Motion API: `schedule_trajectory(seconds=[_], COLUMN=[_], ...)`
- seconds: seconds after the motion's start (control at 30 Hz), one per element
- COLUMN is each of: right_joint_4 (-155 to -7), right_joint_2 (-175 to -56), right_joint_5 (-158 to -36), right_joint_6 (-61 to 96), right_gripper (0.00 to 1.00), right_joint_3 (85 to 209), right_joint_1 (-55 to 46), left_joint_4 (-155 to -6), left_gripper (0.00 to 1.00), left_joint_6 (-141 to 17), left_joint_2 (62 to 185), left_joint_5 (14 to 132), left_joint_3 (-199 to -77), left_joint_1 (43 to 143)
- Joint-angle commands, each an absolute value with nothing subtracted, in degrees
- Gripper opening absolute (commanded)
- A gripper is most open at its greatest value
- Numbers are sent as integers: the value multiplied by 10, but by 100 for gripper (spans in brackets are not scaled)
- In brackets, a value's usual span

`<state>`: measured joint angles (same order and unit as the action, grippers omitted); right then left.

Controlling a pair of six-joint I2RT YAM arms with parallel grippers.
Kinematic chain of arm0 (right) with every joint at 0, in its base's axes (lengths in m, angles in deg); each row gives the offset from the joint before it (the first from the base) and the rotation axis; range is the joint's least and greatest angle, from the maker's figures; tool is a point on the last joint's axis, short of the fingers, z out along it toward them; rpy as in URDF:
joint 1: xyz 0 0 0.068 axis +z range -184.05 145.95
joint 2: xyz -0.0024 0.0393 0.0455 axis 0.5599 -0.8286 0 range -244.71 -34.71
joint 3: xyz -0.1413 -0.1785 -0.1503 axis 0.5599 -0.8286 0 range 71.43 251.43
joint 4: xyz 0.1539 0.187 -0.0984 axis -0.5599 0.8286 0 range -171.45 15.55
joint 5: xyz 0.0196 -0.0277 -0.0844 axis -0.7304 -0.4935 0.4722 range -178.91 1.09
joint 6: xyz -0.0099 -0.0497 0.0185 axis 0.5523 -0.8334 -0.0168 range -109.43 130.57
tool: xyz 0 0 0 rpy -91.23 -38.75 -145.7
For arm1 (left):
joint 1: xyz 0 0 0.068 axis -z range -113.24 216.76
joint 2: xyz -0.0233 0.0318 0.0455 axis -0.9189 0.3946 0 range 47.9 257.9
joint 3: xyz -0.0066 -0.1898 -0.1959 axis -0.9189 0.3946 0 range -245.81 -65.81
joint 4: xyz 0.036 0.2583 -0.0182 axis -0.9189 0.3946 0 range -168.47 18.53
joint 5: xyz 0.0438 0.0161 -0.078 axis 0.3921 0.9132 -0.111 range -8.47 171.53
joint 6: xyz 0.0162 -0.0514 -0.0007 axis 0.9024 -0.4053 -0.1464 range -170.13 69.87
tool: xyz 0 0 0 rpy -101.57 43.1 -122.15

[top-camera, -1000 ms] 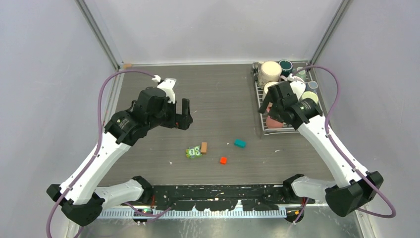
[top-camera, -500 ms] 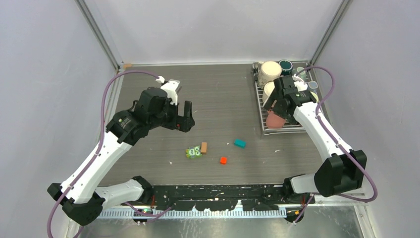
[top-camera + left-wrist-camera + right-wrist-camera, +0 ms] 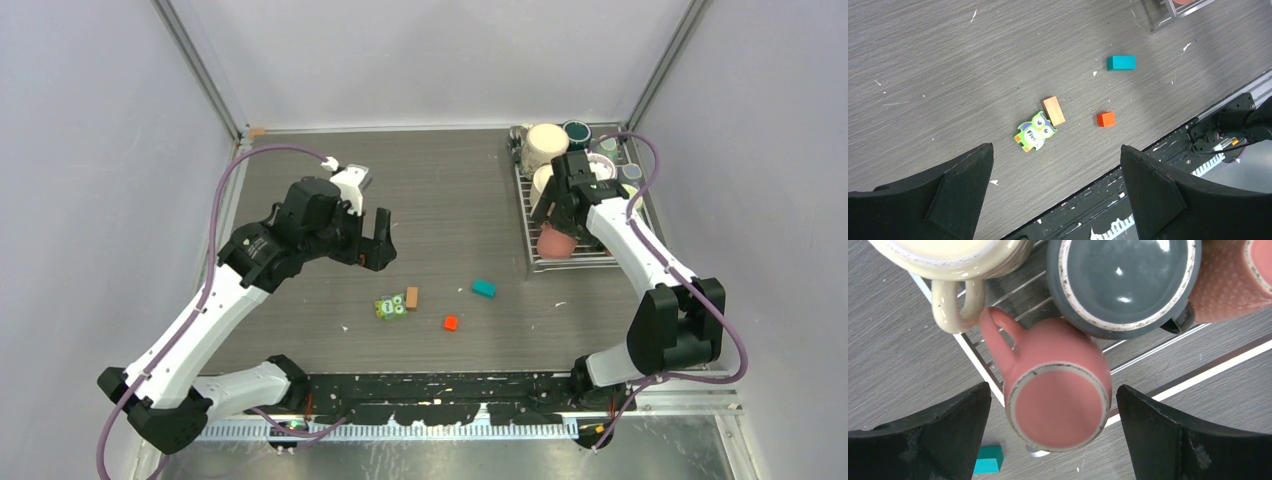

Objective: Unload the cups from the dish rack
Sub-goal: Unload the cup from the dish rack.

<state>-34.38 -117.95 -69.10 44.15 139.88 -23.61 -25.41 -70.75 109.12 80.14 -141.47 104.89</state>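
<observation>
The dish rack (image 3: 598, 255) stands at the table's back right with cups crowded on it. A mauve-pink cup (image 3: 555, 243) (image 3: 1058, 402) lies base-up at the rack's near left corner. Beside it are a cream cup (image 3: 955, 257), a grey-teal cup (image 3: 1125, 282) and another pink cup (image 3: 1233, 280). A large cream cup (image 3: 545, 145) and a dark teal cup (image 3: 577, 132) sit at the rack's far end. My right gripper (image 3: 558, 215) (image 3: 1053, 405) hovers open above the mauve-pink cup, one finger on each side, not touching. My left gripper (image 3: 378, 240) (image 3: 1055, 150) hangs open and empty over mid-table.
Small toys lie on the table's near middle: an owl puzzle piece (image 3: 1034, 132), a wooden block (image 3: 1053, 110), a red block (image 3: 1106, 119) and a teal block (image 3: 1121, 62) (image 3: 988, 460). Grey walls close in the left, back and right.
My right arm has lowered its gripper over the rack, above the mauve-pink cup. The left gripper drifted slightly right. Both stayed open.
</observation>
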Motion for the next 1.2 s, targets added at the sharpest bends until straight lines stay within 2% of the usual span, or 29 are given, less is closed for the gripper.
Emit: schedule_trajectory(seconds=[0.0,0.27,0.47,0.57,0.73,0.8,1.17], right_joint_4=[-381,-416,-416,-395,-355,-340,-272], right_joint_2=[-1180,-1184,-1181,-1179,-1155,-1145,-1091], right_joint_5=[-682,-709,-712,-693,-672,-666,-671], right_joint_6=[412,413,419,423,432,436,440], right_gripper=[100,99,88,76,36,29,26], right_joint_3=[1390,1362,1350,1361,1385,1395,1459], right_joint_1=[-249,-250,-250,-249,-248,-245,-238], left_joint_4=[-261,-277,-297,-305,-323,-336,-464], left_gripper=[100,100,100,100,100,100,100], left_joint_6=[-708,-725,-744,-752,-772,-786,-862], left_joint_2=[1092,1101,1108,1111,1119,1122,1133], left_joint_5=[784,767,755,754,748,746,721], left_joint_3=[-1412,-1398,-1382,-1379,-1368,-1360,-1317], left_joint_1=[1047,1047,1046,1047,1047,1047,1047])
